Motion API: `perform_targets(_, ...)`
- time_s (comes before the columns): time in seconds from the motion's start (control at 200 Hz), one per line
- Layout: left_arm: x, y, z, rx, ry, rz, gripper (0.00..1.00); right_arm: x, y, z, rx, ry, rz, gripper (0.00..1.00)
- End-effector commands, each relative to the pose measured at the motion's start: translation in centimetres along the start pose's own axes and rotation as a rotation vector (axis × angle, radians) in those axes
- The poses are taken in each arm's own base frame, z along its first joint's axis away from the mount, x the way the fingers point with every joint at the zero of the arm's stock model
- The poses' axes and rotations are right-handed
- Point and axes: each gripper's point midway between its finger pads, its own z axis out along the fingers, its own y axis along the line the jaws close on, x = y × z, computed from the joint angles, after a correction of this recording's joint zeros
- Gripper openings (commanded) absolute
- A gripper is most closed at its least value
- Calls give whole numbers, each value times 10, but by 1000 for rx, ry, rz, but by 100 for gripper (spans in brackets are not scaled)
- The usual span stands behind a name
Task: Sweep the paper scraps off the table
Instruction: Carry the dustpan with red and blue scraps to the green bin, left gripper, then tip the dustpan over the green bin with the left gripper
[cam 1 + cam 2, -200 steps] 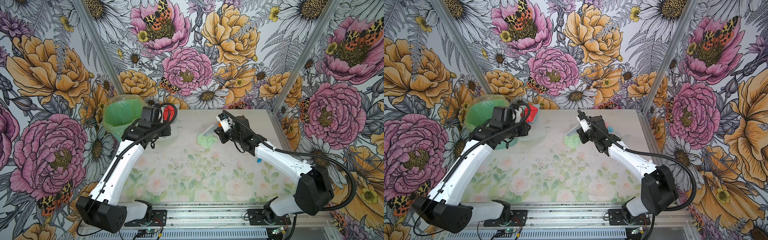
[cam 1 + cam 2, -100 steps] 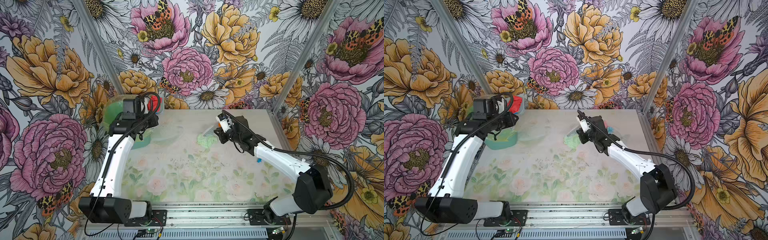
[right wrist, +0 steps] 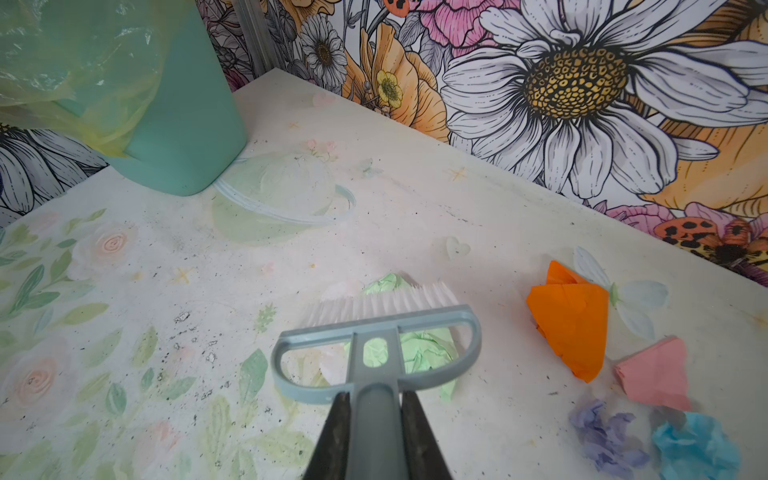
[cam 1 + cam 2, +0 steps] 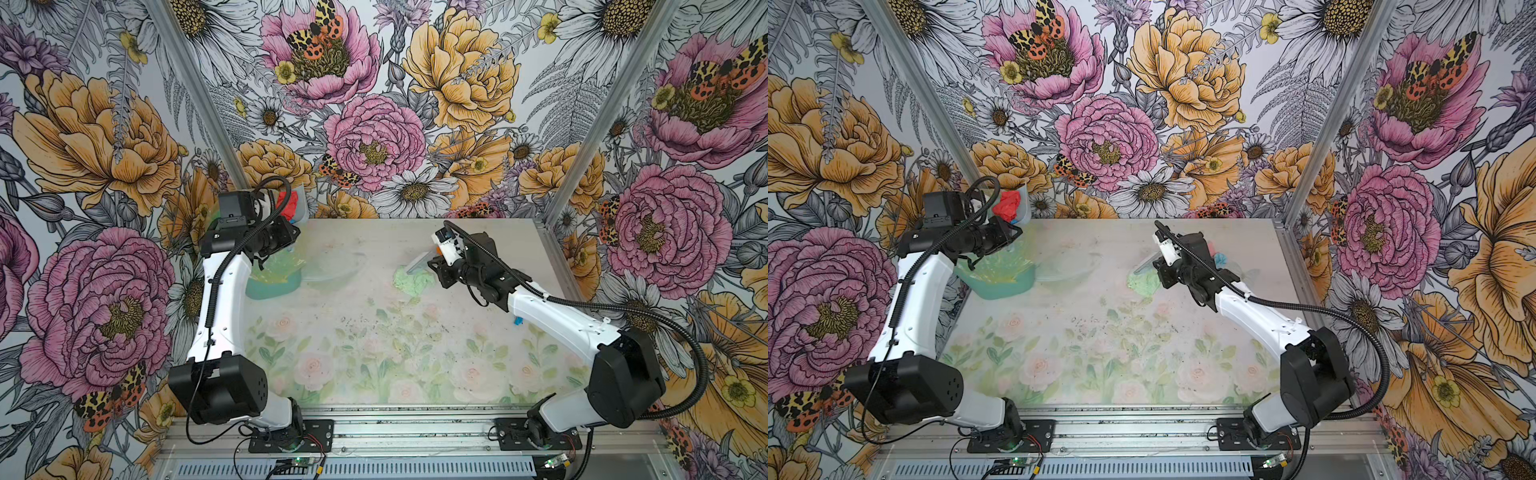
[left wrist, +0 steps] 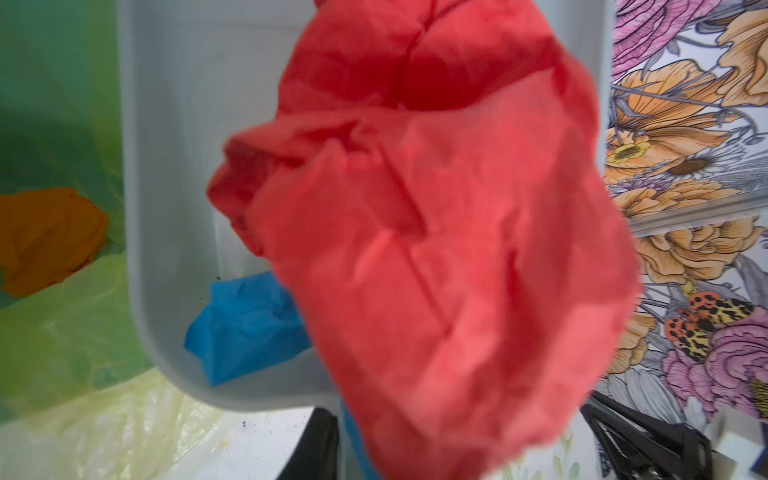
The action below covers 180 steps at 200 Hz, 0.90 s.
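We see the right tool [image 3: 376, 440] clenched on the handle of a grey-blue plastic hand brush [image 3: 374, 345], its dark fingers [image 3: 336, 432] pressed to either side of the shaft. The brush's white bristles [image 3: 382, 305] are held up clear of a crumpled pale green paper wad [image 3: 419, 353], which lies on the surface below and beyond the brush head. We glimpse it through the open frame and again past the bristle tips. In both top views it sits just beside the tool's tip, near the middle of the back half of the whitish rose-printed surface [image 4: 374, 353]. Four more scraps lie on the surface beside the brush, apart from it and on the side away from the bin. A folded orange paper wad [image 3: 569, 324] is nearest the brush head, with a pink paper wad [image 3: 656, 374] just beyond it. A lilac paper wad [image 3: 602, 436] and a light blue paper wad [image 3: 694, 444] sit close together nearer the tool. The left tool [image 4: 291, 232] is clenched as well, gripping a grey-blue plastic dustpan [image 4: 302, 206] held up off the surface at the back left corner, above a teal plastic bin [image 4: 272, 284] lined with a yellow-green bag [image 5: 62, 332]. A crumpled red paper wad [image 5: 436, 249] fills the left wrist view, blurred, in front of the pan's floor. A bright blue paper wad [image 5: 245, 324] lies in the pan's corner, and a second orange wad [image 5: 45, 237] rests inside the bag.
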Motion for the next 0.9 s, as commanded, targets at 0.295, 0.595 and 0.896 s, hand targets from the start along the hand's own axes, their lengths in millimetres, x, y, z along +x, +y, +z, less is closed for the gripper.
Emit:
perform_targets(0.295, -27, -7, -23, 268, -71, -185, 0, 1, -1, -1, -6, -10, 12, 0)
perform_targets(0.595, -33, 1, -24, 346, -83, -260, 0, 3, 0, -2, -10, -6, 12, 0)
perform_targets(0.896, -40, -12, -32, 486, -88, -331, 0, 6, -1, -4, -6, -4, 15, 0)
